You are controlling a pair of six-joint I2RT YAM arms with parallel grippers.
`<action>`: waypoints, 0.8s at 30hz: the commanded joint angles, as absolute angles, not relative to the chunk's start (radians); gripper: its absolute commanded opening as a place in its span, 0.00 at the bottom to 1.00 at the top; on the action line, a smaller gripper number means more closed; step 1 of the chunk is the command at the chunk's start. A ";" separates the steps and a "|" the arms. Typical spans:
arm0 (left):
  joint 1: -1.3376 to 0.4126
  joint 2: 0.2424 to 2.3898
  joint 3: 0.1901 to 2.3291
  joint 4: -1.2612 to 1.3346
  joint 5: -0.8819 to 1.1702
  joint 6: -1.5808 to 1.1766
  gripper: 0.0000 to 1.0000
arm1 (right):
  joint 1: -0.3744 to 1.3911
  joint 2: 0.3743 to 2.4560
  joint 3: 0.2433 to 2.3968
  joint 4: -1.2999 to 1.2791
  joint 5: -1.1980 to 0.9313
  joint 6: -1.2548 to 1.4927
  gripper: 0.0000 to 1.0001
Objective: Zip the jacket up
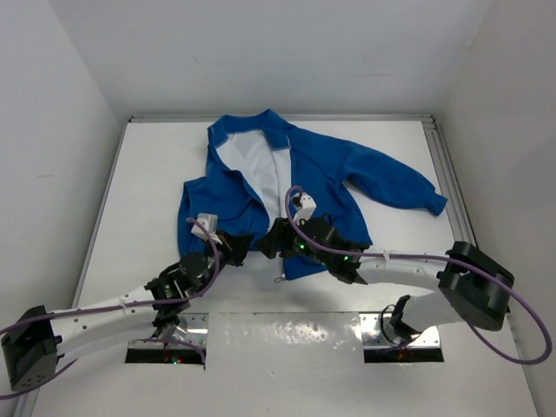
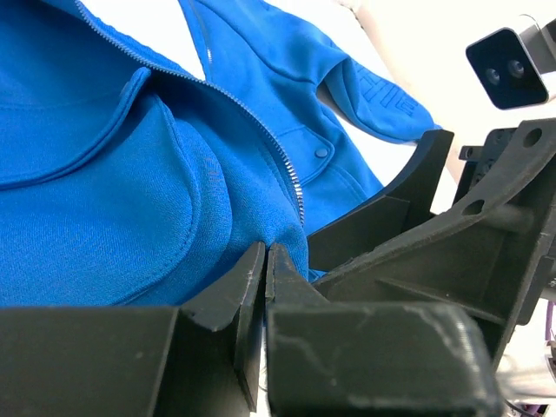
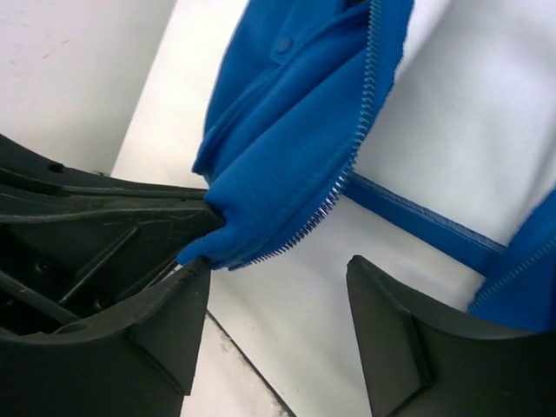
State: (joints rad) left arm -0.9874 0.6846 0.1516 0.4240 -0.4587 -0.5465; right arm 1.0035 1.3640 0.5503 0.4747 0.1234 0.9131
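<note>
One overhead, two wrist close-ups.
Top camera looks down from behind the arms (image 1: pixel 95 317); wrist cameras peer past left gripper (image 2: pixel 265 261) and right gripper (image 3: pixel 276 278) at the jacket (image 1: pixel 321 174) hem ahead, which all share.

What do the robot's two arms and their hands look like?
Left arm and right arm are white tubes with bulky black joint housings, a purple cable looping along each. Left hand and right hand are matte black with angular wedge-shaped fingers. A small white camera sits on each wrist.

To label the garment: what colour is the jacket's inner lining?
White lining inside the blue jacket; clearest in the top external view.
</note>
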 commanded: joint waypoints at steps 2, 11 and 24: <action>-0.996 0.647 0.150 0.446 -0.382 -0.552 0.00 | 1.005 1.382 0.566 0.673 0.083 0.937 0.62; -0.996 0.588 0.121 0.416 -0.399 -0.600 0.00 | 1.005 1.327 0.401 0.971 0.074 0.969 0.74; -0.996 0.612 0.120 0.449 -0.353 -0.600 0.00 | 0.991 1.370 0.462 0.922 0.049 0.956 0.66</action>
State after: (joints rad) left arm -0.9871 0.6319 0.1253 0.3775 -0.3946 -0.5850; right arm 0.9974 1.3598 0.4187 0.8886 0.0505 0.9539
